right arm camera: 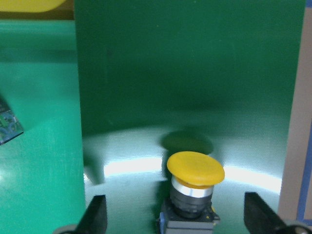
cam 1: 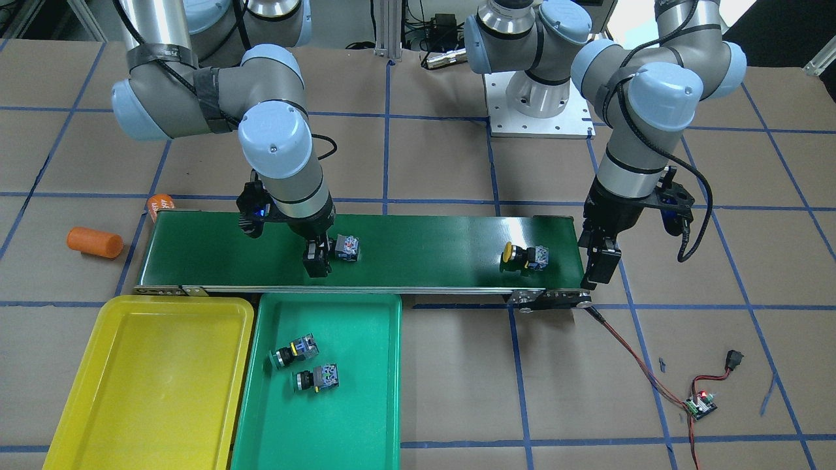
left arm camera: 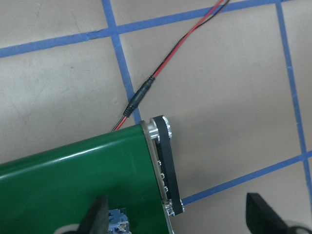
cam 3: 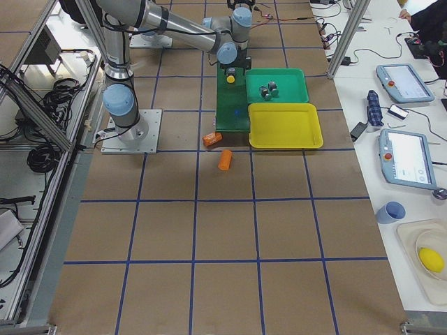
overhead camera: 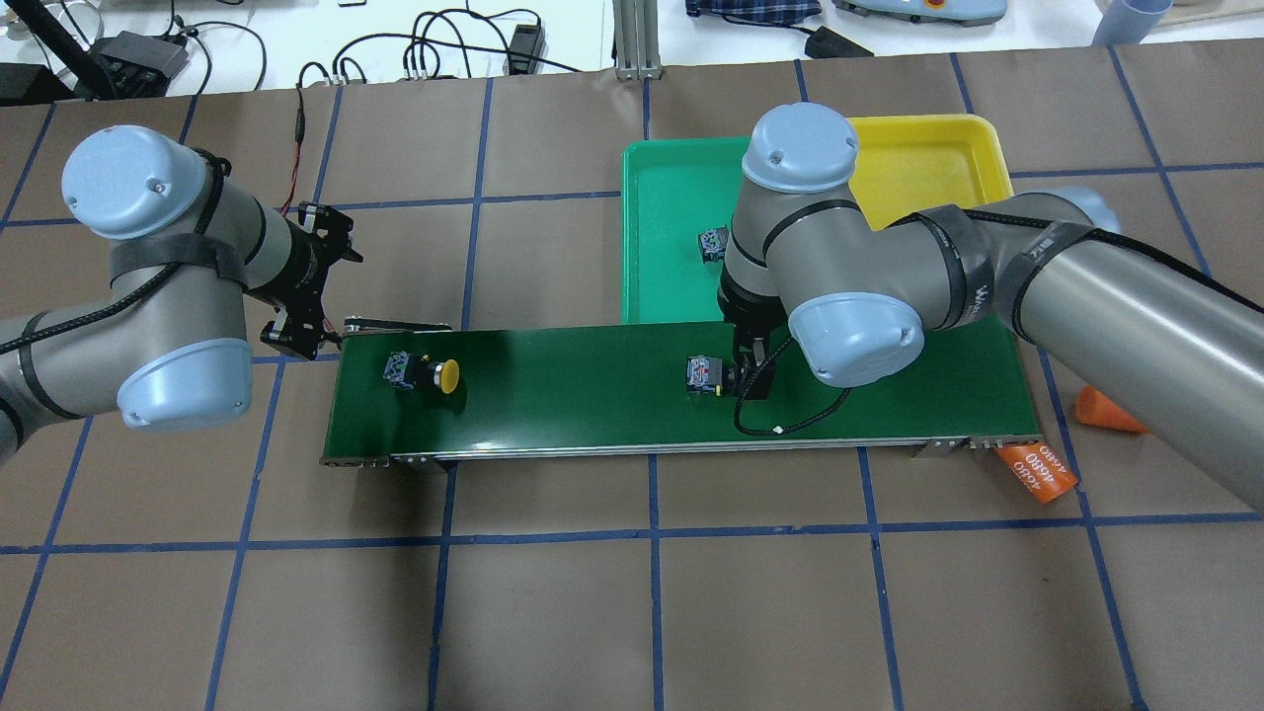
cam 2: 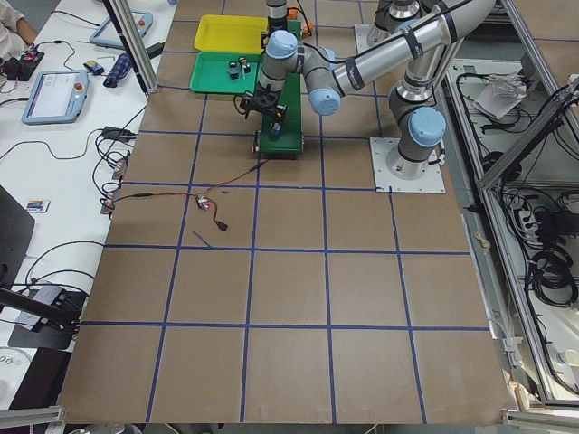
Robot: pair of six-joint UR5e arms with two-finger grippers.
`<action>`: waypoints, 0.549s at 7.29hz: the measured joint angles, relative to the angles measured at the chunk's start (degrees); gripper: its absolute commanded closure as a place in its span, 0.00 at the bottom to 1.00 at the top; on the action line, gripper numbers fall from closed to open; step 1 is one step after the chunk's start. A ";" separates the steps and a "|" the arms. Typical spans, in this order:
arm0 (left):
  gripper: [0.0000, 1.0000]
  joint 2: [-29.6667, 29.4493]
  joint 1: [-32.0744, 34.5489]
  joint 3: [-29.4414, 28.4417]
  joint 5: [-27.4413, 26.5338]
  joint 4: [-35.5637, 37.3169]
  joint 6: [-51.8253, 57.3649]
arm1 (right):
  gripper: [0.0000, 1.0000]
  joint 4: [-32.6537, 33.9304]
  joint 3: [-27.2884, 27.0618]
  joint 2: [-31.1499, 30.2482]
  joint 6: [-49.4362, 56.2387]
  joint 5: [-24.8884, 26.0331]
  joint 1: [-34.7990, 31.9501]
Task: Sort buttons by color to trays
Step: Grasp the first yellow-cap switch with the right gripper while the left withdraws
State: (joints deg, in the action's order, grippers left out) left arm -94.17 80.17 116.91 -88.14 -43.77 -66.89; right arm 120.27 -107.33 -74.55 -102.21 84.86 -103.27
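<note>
Buttons (cam 1: 295,349) (cam 1: 317,378), two green, lie in green tray (cam 1: 366,411); left end effector (left arm camera: 180,217) and right end effector (right arm camera: 178,217) gape.

A brown table (cam 2: 298,298) with blue tape lines fills the view. At its far end a yellow tray (cam 2: 222,34) and a green tray (cam 2: 210,78) lie side by side, touching; two buttons (cam 2: 245,65) sit in the green one. Just nearer lies a dark green belt (cam 2: 291,131), with the left arm (cam 2: 380,56) bent down over it. Red and black wires (cam 2: 237,174) run from the belt's end to a small board (cam 2: 204,201). A tablet (cam 2: 52,96) lies on the bench (cam 2: 54,181) at left.
</note>
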 measured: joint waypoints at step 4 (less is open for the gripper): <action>0.00 -2.32 -0.02 -15.52 0.05 -19.49 -0.20 | 1.00 3.15 -2.00 0.04 1.78 0.23 0.03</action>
State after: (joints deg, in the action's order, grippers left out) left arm -96.49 80.14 101.39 -88.09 -63.26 -67.08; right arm 123.42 -109.32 -74.51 -100.43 85.08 -103.24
